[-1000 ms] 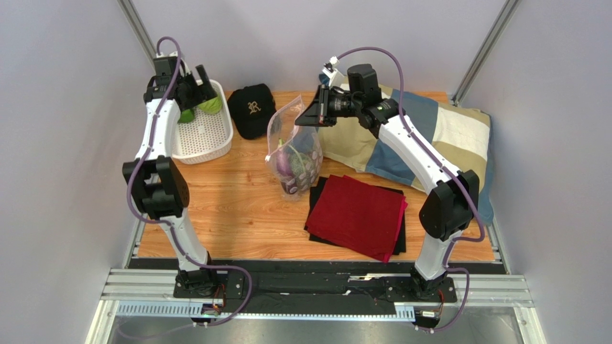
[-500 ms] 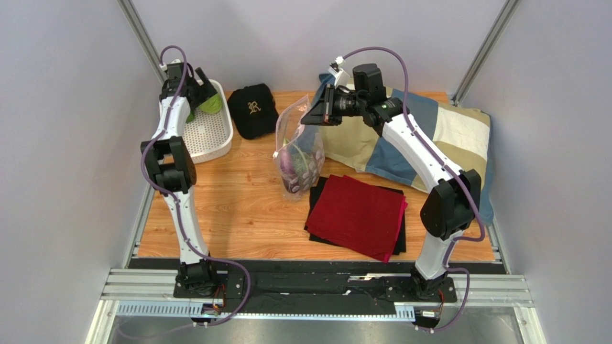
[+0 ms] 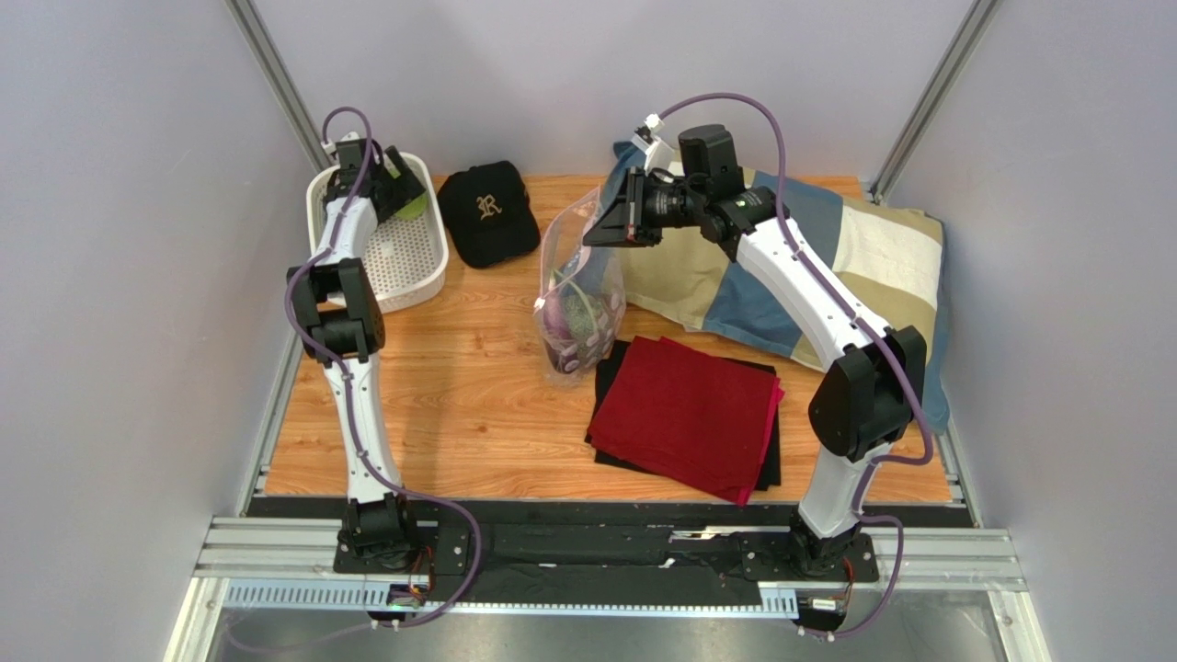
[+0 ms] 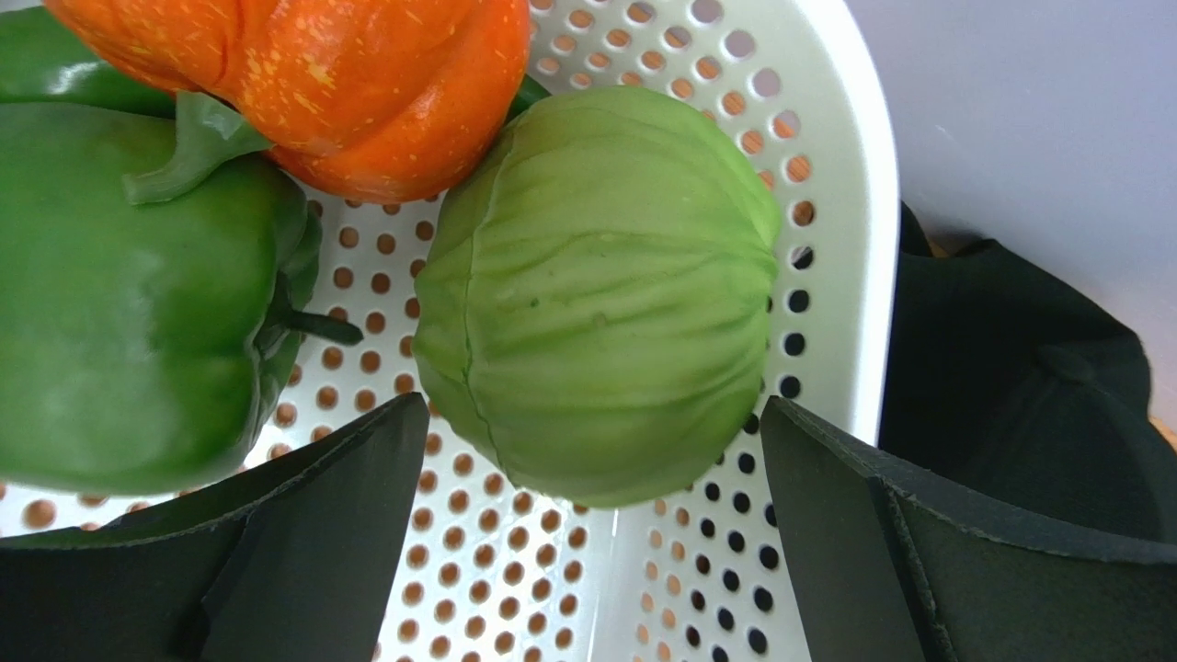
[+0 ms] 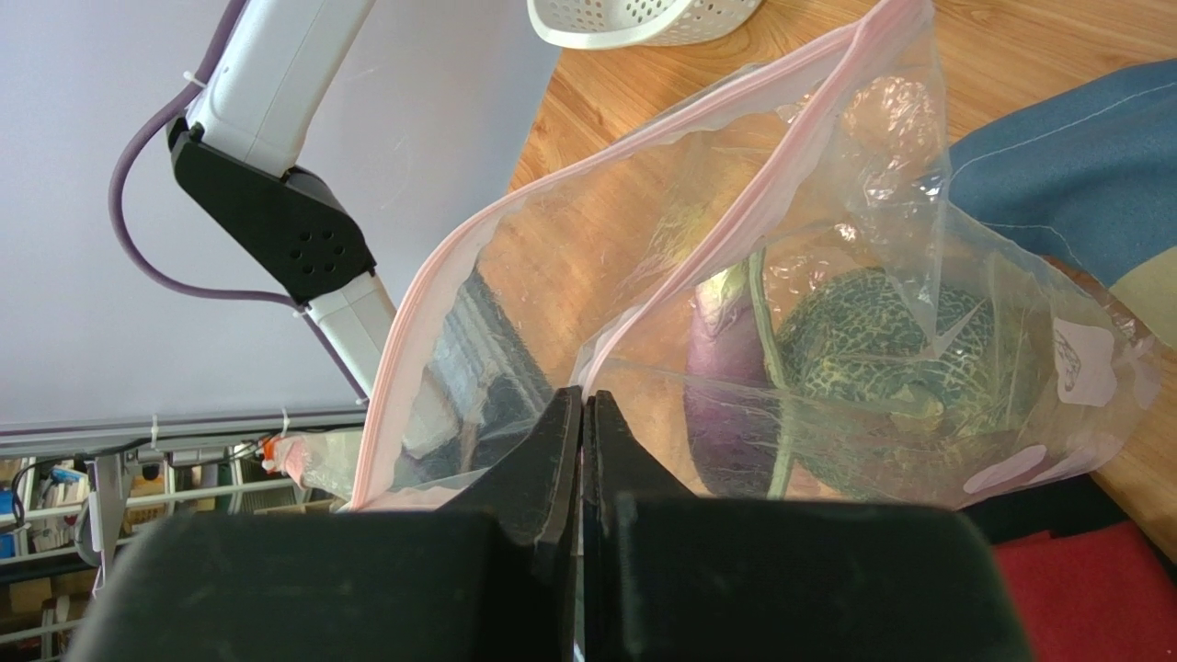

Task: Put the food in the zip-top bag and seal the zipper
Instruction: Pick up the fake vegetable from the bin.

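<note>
Wooden table [image 3: 456, 400]: white perforated basket [image 3: 401, 265] at far left, black cap [image 3: 486, 210] with pale emblem just right of it. Red cloth [image 3: 687, 414] lies right of centre on a black cloth [image 3: 604, 400]. Blue, tan and cream patchwork cloth [image 3: 857, 255] covers far right

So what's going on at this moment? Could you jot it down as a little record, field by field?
Left gripper: open, poised over the pale green cabbage in the white basket
Also in basket: green pepper, orange pumpkin
Right gripper: shut on the zip-top bag at its rim, holding it up
Zipper: unsealed, mouth open
Inside bag: purple eggplant, netted melon
Left to do: bag the basket's food, then seal
</note>
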`<state>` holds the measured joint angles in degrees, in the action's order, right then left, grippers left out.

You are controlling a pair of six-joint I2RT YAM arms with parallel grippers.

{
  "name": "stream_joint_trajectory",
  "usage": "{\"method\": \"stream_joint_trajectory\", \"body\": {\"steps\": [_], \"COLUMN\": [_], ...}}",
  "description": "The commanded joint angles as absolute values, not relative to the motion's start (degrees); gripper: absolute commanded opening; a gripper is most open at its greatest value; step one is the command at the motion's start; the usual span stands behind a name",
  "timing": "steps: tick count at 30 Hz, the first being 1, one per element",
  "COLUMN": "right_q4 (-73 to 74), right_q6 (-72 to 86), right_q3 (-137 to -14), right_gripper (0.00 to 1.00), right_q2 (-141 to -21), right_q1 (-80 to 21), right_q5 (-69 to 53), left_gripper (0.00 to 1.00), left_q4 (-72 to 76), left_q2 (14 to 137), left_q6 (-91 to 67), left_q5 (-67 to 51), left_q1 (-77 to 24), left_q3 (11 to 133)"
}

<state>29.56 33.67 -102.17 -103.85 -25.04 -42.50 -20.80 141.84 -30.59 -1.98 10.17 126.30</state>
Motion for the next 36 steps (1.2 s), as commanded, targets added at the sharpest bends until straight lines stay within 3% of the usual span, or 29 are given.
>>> {"method": "stream_joint_trajectory", "body": {"steps": [1,3,7,10,17,25,30,36], "right_q4": [29.79,29.88,29.8,29.53,28.21,28.12,29.27,29.53], "right_q6": [32.61,32.52,32.52,32.61,32.52,31.38,30.5,30.24], "right_q3": [-104.68,-104.5,-104.5,-104.59,-103.62,-101.95,-102.04,-102.48], "right_gripper": [0.0,0.0,0.0,0.0,0.0,0.0,0.0,0.0], "right_q2": [-103.89,-103.97,-104.15,-104.24,-103.36,-102.92,-102.48,-102.31], "right_q1": [-24.78,-24.78,-24.7,-24.79,-24.79,-24.78,-24.79,-24.87], "right_q5": [-42.54,-42.54,-42.71,-43.06,-43.16,-43.33,-43.24,-43.24], "left_gripper": [0.95,0.91,0.54,0.4,0.24,0.04,0.0,0.0], "left_q4": [-16.79,-16.7,-15.92,-13.28,-16.08,-27.93,-30.67,-34.52], "left_q2": [143.35,143.09,138.44,131.41,114.28,96.52,86.95,84.72], "left_q6": [-30.15,-29.62,-29.36,-29.18,-25.42,-16.09,-13.97,-12.05], "left_q5": [-2.99,-2.81,-3.86,-3.86,-8.61,-35.91,-41.48,-47.01], "left_q1": [10.37,10.37,10.64,10.63,10.72,7.74,0.37,-5.18], "left_q3": [130.25,130.43,125.01,117.54,107.06,104.06,100.38,101.6]}}
